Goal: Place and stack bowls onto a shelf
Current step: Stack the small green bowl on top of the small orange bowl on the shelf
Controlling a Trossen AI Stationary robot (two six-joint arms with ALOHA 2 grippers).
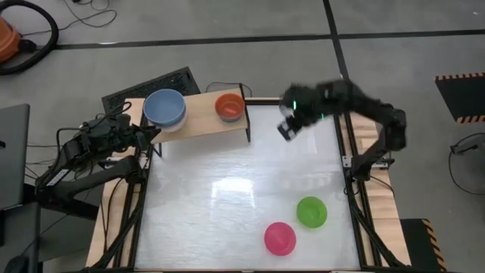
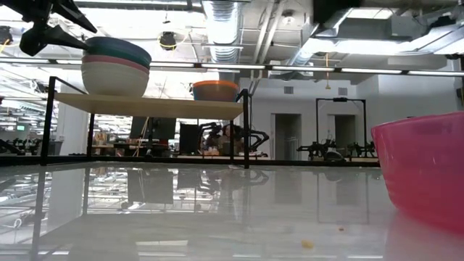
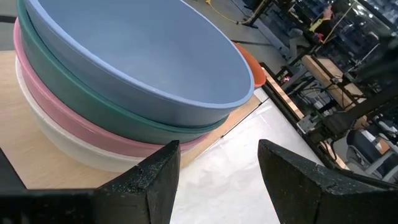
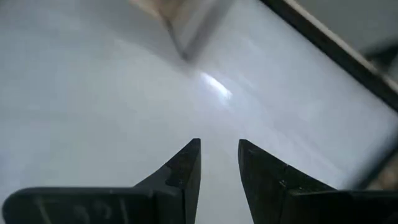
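Observation:
The light-wood shelf (image 1: 198, 120) stands at the table's far left. On its left end sits a stack of large bowls (image 1: 164, 108), light blue on top, then dark green, pale pink and white (image 3: 93, 124). On its right end a red bowl (image 1: 229, 106) is nested in a cyan one (image 2: 215, 90). A lime green bowl (image 1: 311, 211) and a magenta bowl (image 1: 280, 238) rest on the table near its near right corner. My left gripper (image 3: 217, 149) is open, just short of the large stack. My right gripper (image 1: 286, 129) hovers open, right of the shelf.
The shelf's thin black legs (image 1: 248, 129) stand on the white tabletop (image 1: 227, 197). Wooden side rails (image 1: 355, 182) run along the table's left and right edges. In the low view the magenta bowl (image 2: 428, 170) stands close at the right.

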